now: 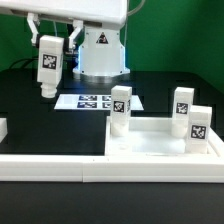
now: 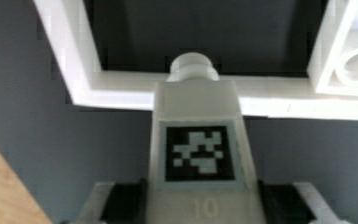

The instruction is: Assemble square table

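My gripper (image 1: 48, 44) is shut on a white leg block (image 1: 47, 65) with a black-and-white tag. It holds the block upright above the black table at the exterior view's left. In the wrist view the block (image 2: 199, 120) fills the middle between my fingers (image 2: 133, 200), its rounded tip pointing away. The square table slab (image 1: 150, 146) lies rim up at the exterior view's right. Three tagged legs stand upright on it: one (image 1: 121, 108) at its left corner and two (image 1: 183, 103) (image 1: 198, 125) at its right side. The slab's white rim (image 2: 123, 85) and one empty round socket show beyond the held block.
The marker board (image 1: 95, 100) lies flat in front of the robot base (image 1: 103, 55). A long low white border wall (image 1: 90, 166) runs along the front. A small white piece (image 1: 2, 128) sits at the far left edge.
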Action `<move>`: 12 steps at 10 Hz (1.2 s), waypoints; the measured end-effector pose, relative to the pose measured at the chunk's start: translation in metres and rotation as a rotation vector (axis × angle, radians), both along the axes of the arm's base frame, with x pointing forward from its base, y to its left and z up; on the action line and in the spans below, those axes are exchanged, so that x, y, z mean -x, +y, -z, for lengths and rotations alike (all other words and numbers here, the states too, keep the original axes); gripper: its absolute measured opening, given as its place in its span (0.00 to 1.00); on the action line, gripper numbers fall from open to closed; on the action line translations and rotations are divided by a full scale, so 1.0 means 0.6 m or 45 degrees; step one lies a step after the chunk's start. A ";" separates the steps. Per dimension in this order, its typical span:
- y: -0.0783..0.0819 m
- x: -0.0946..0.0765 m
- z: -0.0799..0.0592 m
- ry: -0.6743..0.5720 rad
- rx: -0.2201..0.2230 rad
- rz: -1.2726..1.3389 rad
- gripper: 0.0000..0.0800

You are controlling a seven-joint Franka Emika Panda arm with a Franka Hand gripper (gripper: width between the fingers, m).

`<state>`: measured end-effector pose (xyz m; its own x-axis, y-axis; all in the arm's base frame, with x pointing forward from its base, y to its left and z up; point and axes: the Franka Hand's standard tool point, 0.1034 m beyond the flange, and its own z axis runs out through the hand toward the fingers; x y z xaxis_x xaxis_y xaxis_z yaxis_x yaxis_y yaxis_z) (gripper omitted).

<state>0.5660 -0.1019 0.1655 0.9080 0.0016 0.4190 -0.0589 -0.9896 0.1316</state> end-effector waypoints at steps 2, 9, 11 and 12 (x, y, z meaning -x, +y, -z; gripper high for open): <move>-0.001 0.012 0.013 -0.094 0.043 0.001 0.36; 0.207 -0.054 0.049 -0.069 -0.139 0.061 0.37; 0.210 -0.054 0.050 -0.069 -0.140 0.058 0.37; 0.201 -0.050 0.049 -0.061 -0.116 0.018 0.37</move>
